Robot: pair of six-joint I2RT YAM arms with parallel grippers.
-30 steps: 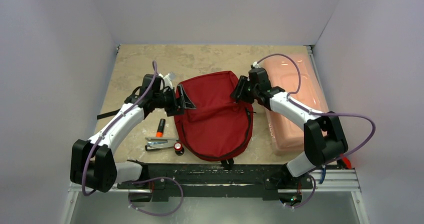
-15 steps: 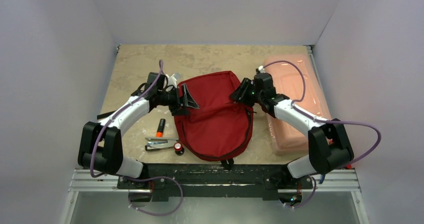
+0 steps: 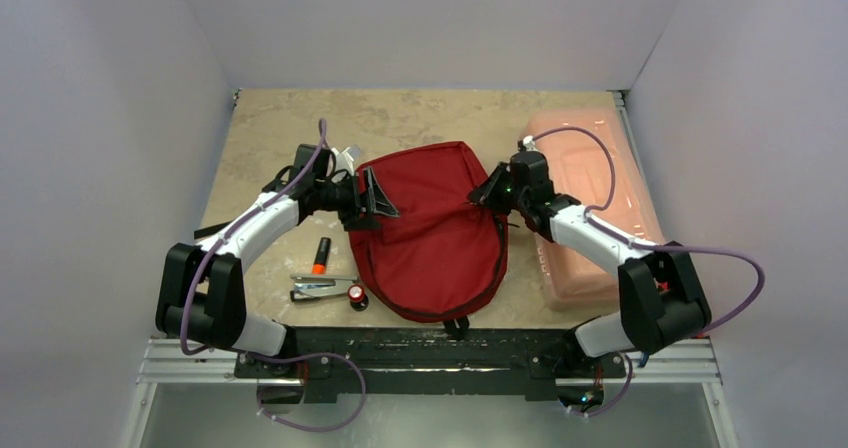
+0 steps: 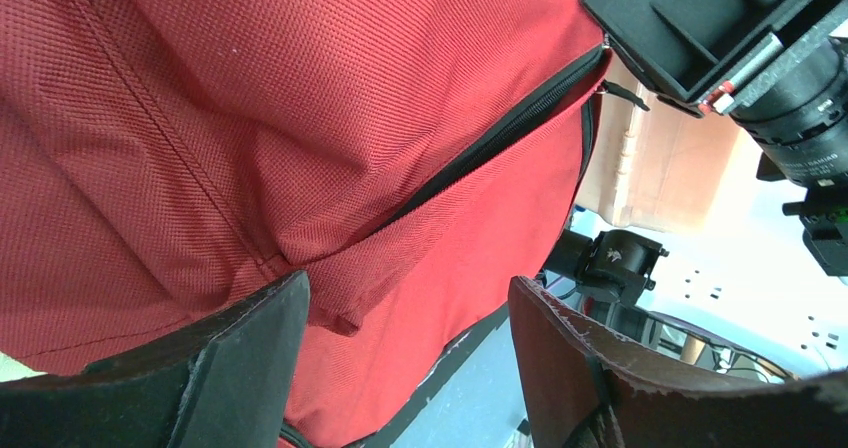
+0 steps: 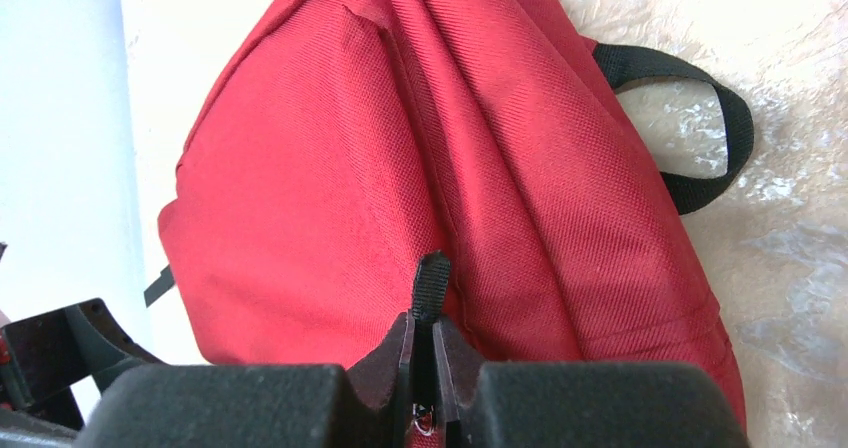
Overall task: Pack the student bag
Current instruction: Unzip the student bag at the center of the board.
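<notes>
The student bag [image 3: 432, 230] lies flat at the middle of the tabletop [image 3: 420, 118], its rounded end toward the near edge. The right gripper [image 3: 487, 192] is clenched on the black zipper pull [image 5: 432, 278] at the bag's right edge. The left gripper [image 3: 372, 200] stands released, fingers wide apart at the bag's left edge. A pale pink box [image 3: 590, 198] lies just right of the bag, along the tabletop's right edge. Near the bag's left side lie an orange marker [image 3: 320, 255], a stapler [image 3: 318, 287] and a small red round thing [image 3: 356, 294]. The surface is beige and marbled. Plain pale walls close it in on the left, far and right. Beyond the bag it runs on to the far wall.
</notes>
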